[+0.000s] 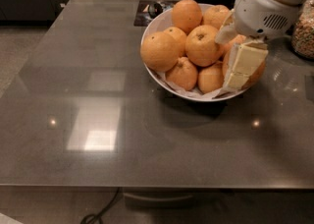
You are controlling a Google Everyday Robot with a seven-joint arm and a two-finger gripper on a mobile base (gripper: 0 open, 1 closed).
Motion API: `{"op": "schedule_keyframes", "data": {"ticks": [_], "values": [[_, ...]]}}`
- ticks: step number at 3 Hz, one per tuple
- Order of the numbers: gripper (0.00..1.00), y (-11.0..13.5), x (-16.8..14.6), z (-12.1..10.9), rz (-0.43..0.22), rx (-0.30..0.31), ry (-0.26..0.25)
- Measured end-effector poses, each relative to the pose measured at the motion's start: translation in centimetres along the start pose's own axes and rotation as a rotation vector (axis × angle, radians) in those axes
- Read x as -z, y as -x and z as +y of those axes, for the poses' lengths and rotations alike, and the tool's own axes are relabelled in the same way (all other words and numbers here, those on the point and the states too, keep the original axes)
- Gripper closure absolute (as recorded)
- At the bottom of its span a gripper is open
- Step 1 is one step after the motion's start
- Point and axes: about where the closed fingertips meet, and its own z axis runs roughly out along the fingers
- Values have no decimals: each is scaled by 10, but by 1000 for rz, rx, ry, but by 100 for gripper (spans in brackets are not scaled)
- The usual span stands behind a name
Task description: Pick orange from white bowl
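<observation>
The white bowl (164, 83), lined with crinkled paper, stands at the back right of the table and is piled with several oranges. The orange (201, 46) with the dark stem scar lies near the top middle of the pile. A same-sized orange (159, 51) sits at the left, and a smaller orange (182, 73) with a raised nub at the front. My gripper (239, 76) reaches down into the bowl's right side, just right of the scarred orange. It covers part of another orange (258, 72) by the right rim.
The bowl stands on a glossy dark grey table (98, 120) that reflects ceiling lights. A glass jar of grains (304, 31) stands at the right edge. A dark tablet-like object (149, 12) lies behind the bowl. Dark cabinets line the back.
</observation>
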Motion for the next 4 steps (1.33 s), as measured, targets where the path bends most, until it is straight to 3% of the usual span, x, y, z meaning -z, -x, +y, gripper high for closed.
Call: {"op": "schedule_keyframes", "data": {"ticks": [2,3,4], "values": [[26,-5,0,0,18,-14,-3],[15,-6,9,-13,36,4,-62],[13,-8,23,-29,61,23,-120]]}}
